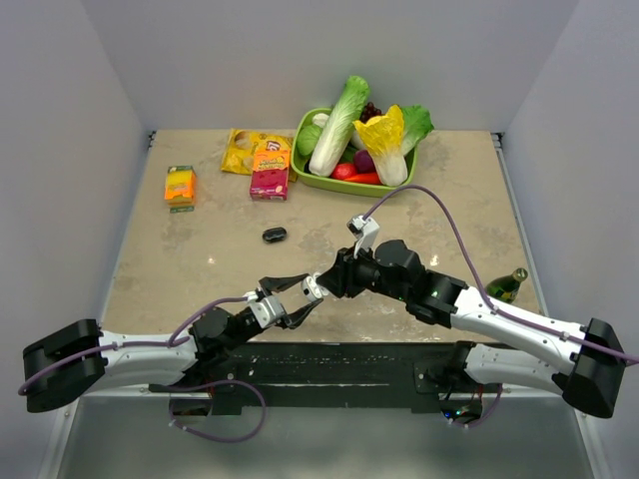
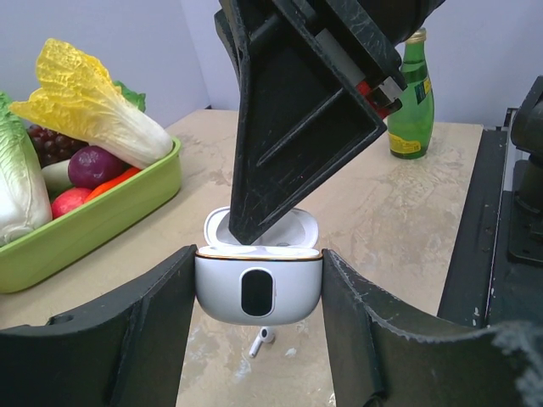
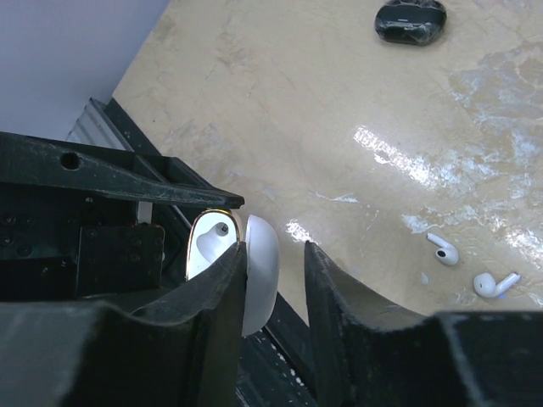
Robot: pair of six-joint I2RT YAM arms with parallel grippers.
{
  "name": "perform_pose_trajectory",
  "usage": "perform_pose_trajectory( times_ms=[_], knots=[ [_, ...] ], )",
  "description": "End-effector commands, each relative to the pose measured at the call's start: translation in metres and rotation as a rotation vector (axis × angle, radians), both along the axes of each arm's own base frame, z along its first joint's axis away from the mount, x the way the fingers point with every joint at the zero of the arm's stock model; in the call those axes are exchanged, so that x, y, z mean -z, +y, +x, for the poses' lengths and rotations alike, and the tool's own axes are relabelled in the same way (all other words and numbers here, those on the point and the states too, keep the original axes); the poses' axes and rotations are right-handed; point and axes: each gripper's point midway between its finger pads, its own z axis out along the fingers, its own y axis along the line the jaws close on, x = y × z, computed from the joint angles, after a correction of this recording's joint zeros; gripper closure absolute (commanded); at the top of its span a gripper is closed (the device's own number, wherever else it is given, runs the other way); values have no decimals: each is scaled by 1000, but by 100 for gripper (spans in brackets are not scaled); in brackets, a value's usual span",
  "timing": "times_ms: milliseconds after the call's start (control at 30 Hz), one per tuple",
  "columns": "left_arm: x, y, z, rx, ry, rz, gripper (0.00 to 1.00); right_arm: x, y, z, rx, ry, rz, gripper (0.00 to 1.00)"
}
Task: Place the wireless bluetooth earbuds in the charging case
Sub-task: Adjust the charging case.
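The charging case (image 2: 259, 292) is white and glossy, with a dark oval window on its front and its lid (image 3: 261, 271) open. My left gripper (image 2: 259, 254) is shut on its body, holding it above the table. My right gripper (image 3: 273, 248) comes down from above and straddles the lid. One of its fingers (image 2: 288, 127) reaches inside the case and touches the lid's inner face. The other finger (image 3: 339, 305) stands apart from the lid's outer face. Two white earbuds (image 3: 443, 249) (image 3: 492, 283) lie on the table; one earbud (image 2: 261, 341) shows under the case.
A green tray (image 1: 305, 175) of toy vegetables stands at the back. Snack boxes (image 1: 180, 187) (image 1: 270, 175) lie to its left. A small black case (image 1: 275, 235) lies mid-table, and a green bottle (image 1: 507, 286) stands at the right. The dark base rail (image 1: 329, 359) runs along the near edge.
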Motion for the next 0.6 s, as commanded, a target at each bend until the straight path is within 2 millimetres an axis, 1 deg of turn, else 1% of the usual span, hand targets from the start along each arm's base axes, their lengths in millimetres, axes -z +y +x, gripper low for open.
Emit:
perform_pose_trajectory(
  times_ms=[0, 67, 133, 200, 233, 267, 300, 333, 367, 400, 433, 467, 500, 533, 567],
  knots=[
    [-20, 4, -2, -3, -48, -76, 100, -10, 4, 1, -13, -18, 44, 69],
    [-21, 5, -3, -5, -48, -85, 100, -11, 5, 0, -19, -22, 43, 75],
    [-19, 5, -1, -12, -38, -84, 100, -11, 5, 1, -23, -26, 37, 79],
    [-18, 5, 0, -17, -25, -89, 100, -10, 4, 1, -19, -31, 26, 97],
    [-18, 6, 1, -21, -16, -92, 100, -13, 4, 3, -22, -48, 22, 100],
    [-16, 6, 2, -26, -10, -88, 96, -10, 2, 3, -26, -50, -1, 100],
    [-15, 5, 2, -23, 5, -92, 89, -12, 1, 5, -25, -69, -9, 100],
    [-12, 5, 4, -34, 21, -87, 79, -18, 1, 4, -46, -101, -21, 100],
    [-10, 4, 6, -45, 36, -83, 59, -18, -1, 4, -54, -109, -38, 100],
    [-7, 3, 8, -48, 69, -84, 50, -20, -2, 4, -70, -140, -59, 100],
    [-3, 2, 14, -78, 100, -70, 42, -27, -3, 4, -74, -163, -60, 100],
    [0, 2, 16, -88, 119, -62, 29, -30, -6, 2, -87, -181, -70, 100],
    [3, 1, 17, -92, 137, -55, 12, -33, -8, 1, -106, -215, -86, 100],
    [5, 0, 18, -96, 146, -50, 0, -39, -9, 0, -114, -236, -87, 100],
    [6, -1, 18, -97, 150, -47, 0, -39, -12, -3, -127, -243, -105, 100]
  ],
)
